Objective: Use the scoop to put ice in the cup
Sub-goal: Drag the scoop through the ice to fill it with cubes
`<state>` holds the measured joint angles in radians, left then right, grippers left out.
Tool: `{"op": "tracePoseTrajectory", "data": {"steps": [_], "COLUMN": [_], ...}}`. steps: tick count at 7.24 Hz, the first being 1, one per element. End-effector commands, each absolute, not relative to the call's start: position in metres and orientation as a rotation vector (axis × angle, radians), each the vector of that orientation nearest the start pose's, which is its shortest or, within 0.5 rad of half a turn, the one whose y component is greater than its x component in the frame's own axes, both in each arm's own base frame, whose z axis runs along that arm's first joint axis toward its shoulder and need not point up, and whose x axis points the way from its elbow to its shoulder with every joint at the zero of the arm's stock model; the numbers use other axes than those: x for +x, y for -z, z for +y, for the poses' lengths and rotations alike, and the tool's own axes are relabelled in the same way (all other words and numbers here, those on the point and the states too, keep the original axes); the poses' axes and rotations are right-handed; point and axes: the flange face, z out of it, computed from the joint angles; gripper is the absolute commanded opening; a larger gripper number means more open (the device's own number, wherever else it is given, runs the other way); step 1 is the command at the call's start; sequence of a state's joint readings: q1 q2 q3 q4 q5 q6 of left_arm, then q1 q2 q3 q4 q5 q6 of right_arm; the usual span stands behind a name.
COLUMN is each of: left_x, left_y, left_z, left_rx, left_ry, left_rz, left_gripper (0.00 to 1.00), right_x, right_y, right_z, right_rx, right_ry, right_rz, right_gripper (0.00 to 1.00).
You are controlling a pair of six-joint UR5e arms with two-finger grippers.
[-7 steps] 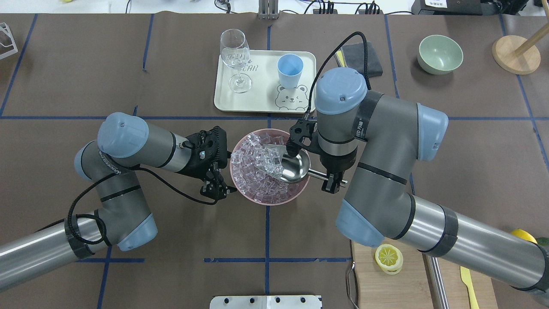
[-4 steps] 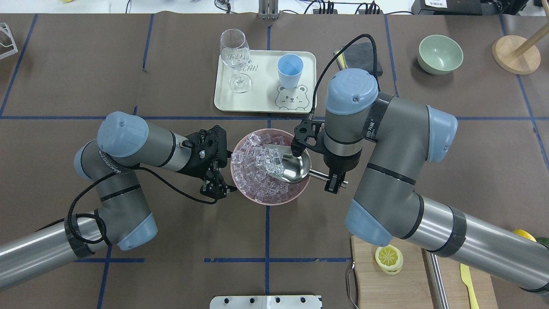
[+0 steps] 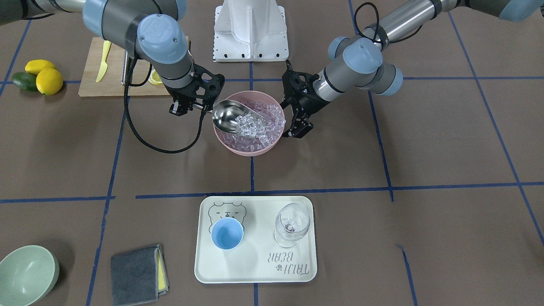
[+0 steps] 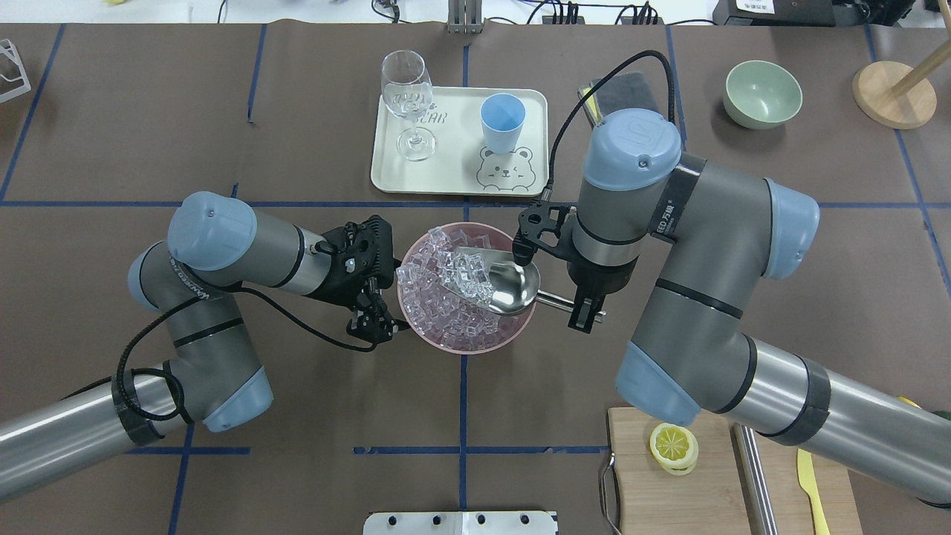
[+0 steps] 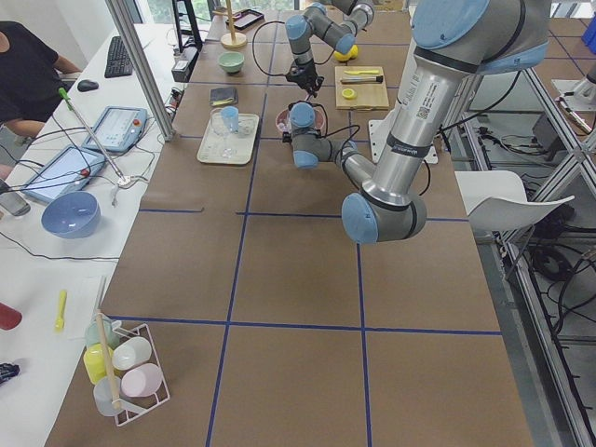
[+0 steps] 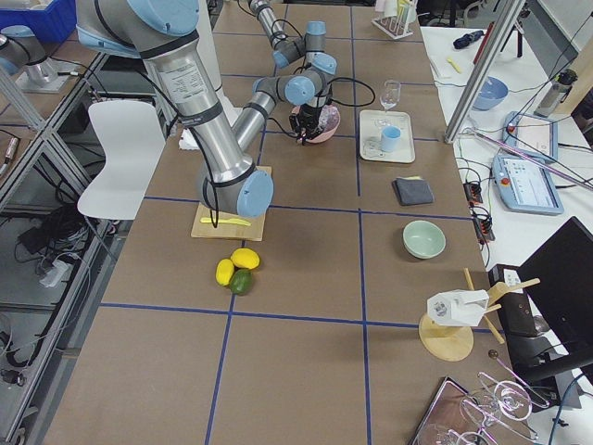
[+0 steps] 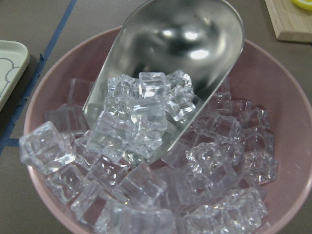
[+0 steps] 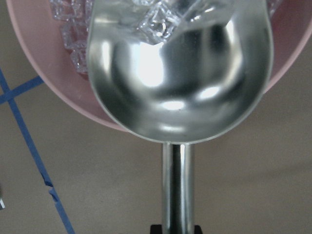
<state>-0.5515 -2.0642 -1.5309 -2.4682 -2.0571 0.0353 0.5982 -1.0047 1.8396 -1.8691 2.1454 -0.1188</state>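
Gripping the scoop (image 4: 507,286) by its thin rod handle, your right hand (image 4: 586,315) holds the steel trough over the pink bowl (image 4: 520,327). The scoop's mouth is down among the cubes, with a heap of ice (image 7: 141,112) lying in it and more filling the bowl beneath. Your left hand (image 4: 374,327) sits just beside the bowl's opposite rim; its fingers are spread wide. The light-blue cup (image 4: 502,122) stands upright on the cream tray (image 4: 453,178) beyond the bowl, near a wine glass (image 4: 407,96), on the brown worktop (image 4: 148,111).
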Motion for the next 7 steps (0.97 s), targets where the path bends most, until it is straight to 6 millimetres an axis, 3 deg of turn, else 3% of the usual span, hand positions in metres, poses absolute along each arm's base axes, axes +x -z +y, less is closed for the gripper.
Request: {"op": "tracePoseTrajectory", "data": {"steps": [1, 7], "left_x": [0.518, 0.512], "left_y": [-0.285, -0.279], "left_z": [-0.421, -0.424], "left_rx": [1.047, 1.061], "left_ry": [-1.195, -1.192], "left_rz": [1.059, 1.06], "left_gripper": [1.0, 1.0], "right_x": [-0.456, -0.427], "right_y": [-0.257, -0.245], "right_z": [-0.415, -0.413], "right_rx": [0.286, 0.314], "right_ry": [1.183, 1.122], "right_rz": [-0.801, -0.823], "right_gripper": [0.0, 0.0]}}
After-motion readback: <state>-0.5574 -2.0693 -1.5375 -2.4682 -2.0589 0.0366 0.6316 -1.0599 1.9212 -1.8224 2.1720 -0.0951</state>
